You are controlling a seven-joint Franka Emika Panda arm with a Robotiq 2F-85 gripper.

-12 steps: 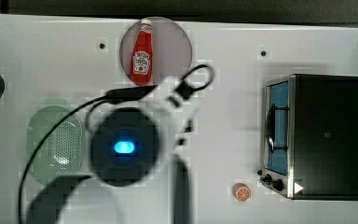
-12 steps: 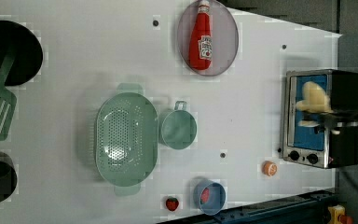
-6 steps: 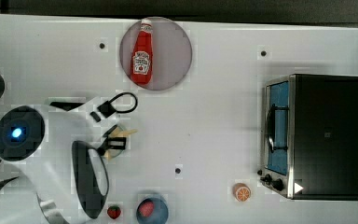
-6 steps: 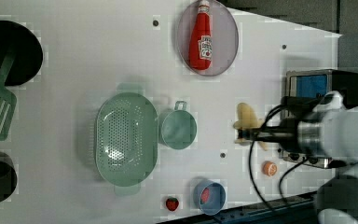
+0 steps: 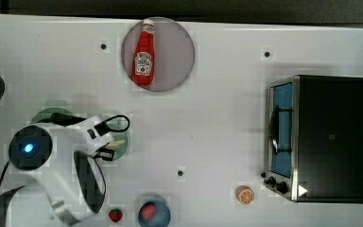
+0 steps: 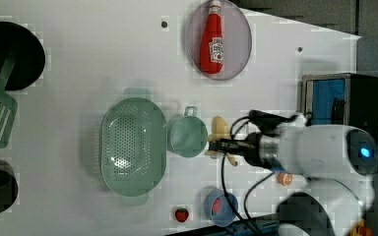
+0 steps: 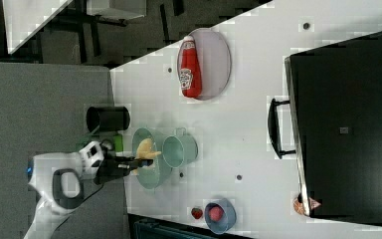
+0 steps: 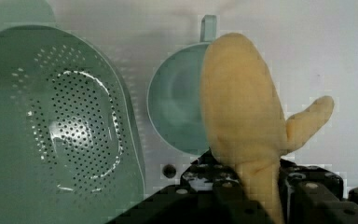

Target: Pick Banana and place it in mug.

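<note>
The end effector (image 6: 215, 146) is clamped on the banana (image 6: 220, 133), held above the table (image 6: 103, 59). In the left view, the mug (image 6: 188, 137) lies just beside the banana, toward the left view's left; the banana's long axis runs roughly up-down there. Remaining offset, by judgement: a short travel leftward before release. Count: one banana, one mug, one colander (image 6: 133, 145), one ketchup bottle (image 6: 212, 42), one strawberry (image 6: 180, 214).

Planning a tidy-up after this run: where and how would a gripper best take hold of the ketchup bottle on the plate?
Grip the ketchup bottle across its wide labelled body, coming straight down from above. It lies flat on the grey plate, cap toward the table's far edge in the top view, so both long sides are exposed for the fingers.
</note>
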